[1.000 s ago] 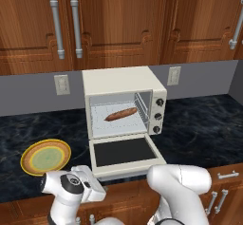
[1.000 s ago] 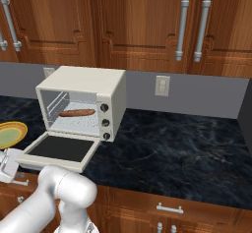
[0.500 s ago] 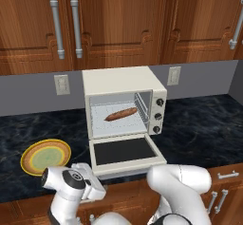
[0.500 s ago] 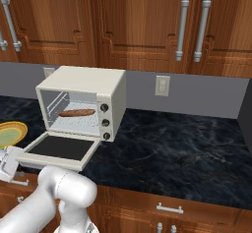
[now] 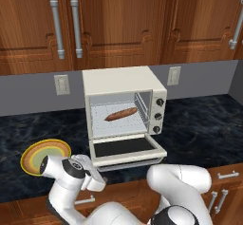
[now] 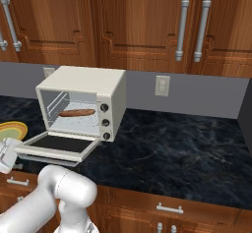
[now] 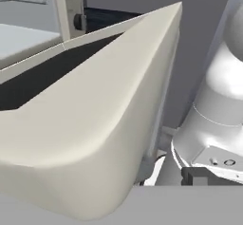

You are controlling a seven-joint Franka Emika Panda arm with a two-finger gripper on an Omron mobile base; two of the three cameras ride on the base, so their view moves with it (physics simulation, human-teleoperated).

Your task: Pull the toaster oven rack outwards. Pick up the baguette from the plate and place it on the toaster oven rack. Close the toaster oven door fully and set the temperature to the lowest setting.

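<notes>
In the left base view the baguette (image 5: 121,114) lies on the toaster oven rack (image 5: 118,119) inside the toaster oven (image 5: 124,103), whose toaster oven door (image 5: 127,149) is tilted partly up over the dark tabletop (image 5: 204,129). The tool (image 5: 94,179), jaws spread wide and empty, sits low beside the door's front left corner, near the plate (image 5: 44,155). The right base view shows the same from the other side. The hand view looks closely along the door's cream edge.

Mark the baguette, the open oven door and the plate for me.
baguette (image 5: 121,114), left base view, middle of the loaf.
toaster oven door (image 5: 126,147), left base view, dark glass pane.
plate (image 5: 34,152), left base view, yellow rim.
</notes>
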